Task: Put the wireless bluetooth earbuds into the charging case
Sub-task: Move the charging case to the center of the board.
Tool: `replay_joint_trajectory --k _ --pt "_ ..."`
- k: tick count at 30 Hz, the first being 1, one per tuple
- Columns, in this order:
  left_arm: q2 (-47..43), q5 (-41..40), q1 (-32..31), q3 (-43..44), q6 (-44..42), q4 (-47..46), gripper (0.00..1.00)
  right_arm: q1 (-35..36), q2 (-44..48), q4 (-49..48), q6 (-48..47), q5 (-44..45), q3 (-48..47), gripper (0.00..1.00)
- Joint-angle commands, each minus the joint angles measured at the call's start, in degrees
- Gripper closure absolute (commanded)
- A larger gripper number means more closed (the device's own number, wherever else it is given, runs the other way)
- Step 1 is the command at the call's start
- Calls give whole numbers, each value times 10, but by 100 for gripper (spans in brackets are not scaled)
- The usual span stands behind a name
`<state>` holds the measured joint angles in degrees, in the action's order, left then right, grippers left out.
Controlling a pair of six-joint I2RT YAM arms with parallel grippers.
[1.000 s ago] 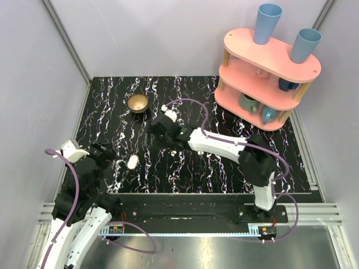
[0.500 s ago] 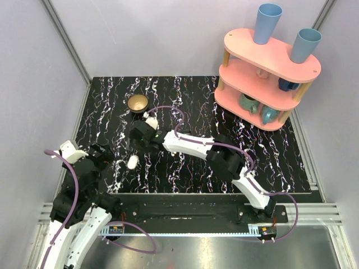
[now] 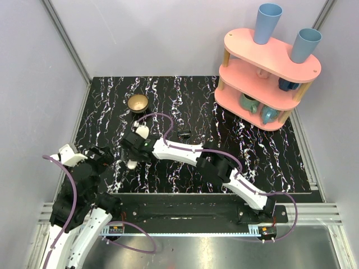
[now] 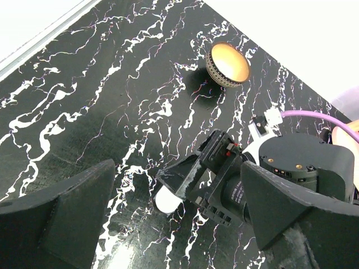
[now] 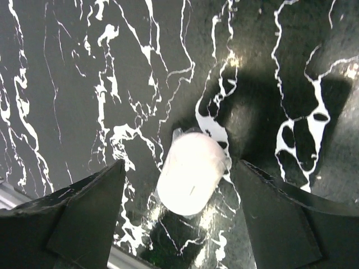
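The charging case (image 5: 190, 174) is a white pebble lying on the black marbled table, and its lid looks shut. My right gripper (image 5: 180, 168) is open just above it, one finger on each side, not touching. In the top view the right gripper (image 3: 133, 152) hangs over the case (image 3: 132, 165) at the table's left. My left gripper (image 3: 100, 159) is open and empty, a little left of the case. The left wrist view shows the case (image 4: 167, 199) under the right gripper's fingers (image 4: 188, 178). I cannot make out the earbuds in any view.
A brass bowl (image 3: 137, 103) stands behind the case; it also shows in the left wrist view (image 4: 229, 64). A small black block (image 3: 183, 134) lies mid-table. A pink three-tier shelf (image 3: 269, 73) with cups stands at the back right. The right arm spans the table's middle.
My right arm has swung left from the table's middle until its open gripper is over the case, uncovering the black block. The left arm has barely moved.
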<state>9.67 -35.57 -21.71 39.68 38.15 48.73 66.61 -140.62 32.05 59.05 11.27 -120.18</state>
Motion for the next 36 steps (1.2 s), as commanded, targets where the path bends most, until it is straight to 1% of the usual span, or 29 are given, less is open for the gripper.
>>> replay_joint_trajectory --k 1,4,7,8,13,14,17,18,19,21,23,26,27,30,35,36 --pt "-10 13 3 -12 1 -8 1 3 -42 49 2 46 -37 17" --pt "-10 14 3 -13 1 -7 1 3 -46 49 7 54 -22 21" --pt "-11 13 3 -15 -1 -11 1 6 -36 46 -3 76 5 33" --pt "-11 13 3 -16 -2 -13 1 10 -34 45 -8 82 9 34" --pt "-7 13 3 -22 -4 -21 1 20 -38 42 -39 99 18 36" --pt "-6 13 3 -22 -4 -21 1 20 -40 42 -41 97 16 38" --pt "-7 14 3 -21 -6 -21 1 21 -51 42 -61 93 3 42" --pt "-7 14 3 -22 -5 -21 1 20 -53 42 -64 92 0 47" --pt "-7 14 3 -22 -6 -21 1 20 -54 42 -68 90 -2 49" --pt "-7 14 3 -22 -8 -21 1 20 -51 44 -78 92 3 51" --pt "-8 14 3 -22 -7 -21 1 20 -34 45 -86 101 17 51" --pt "-8 14 3 -22 -8 -23 1 19 4 36 -89 114 70 52" --pt "-8 14 3 -22 -7 -23 1 19 16 24 -89 118 105 52" --pt "-6 15 3 -23 -8 -25 1 19 66 0 -94 132 168 54" --pt "-1 19 3 -23 -10 -27 1 19 132 -11 -112 149 228 54" --pt "-2 19 3 -23 -11 -27 1 20 142 -11 -111 153 253 54"
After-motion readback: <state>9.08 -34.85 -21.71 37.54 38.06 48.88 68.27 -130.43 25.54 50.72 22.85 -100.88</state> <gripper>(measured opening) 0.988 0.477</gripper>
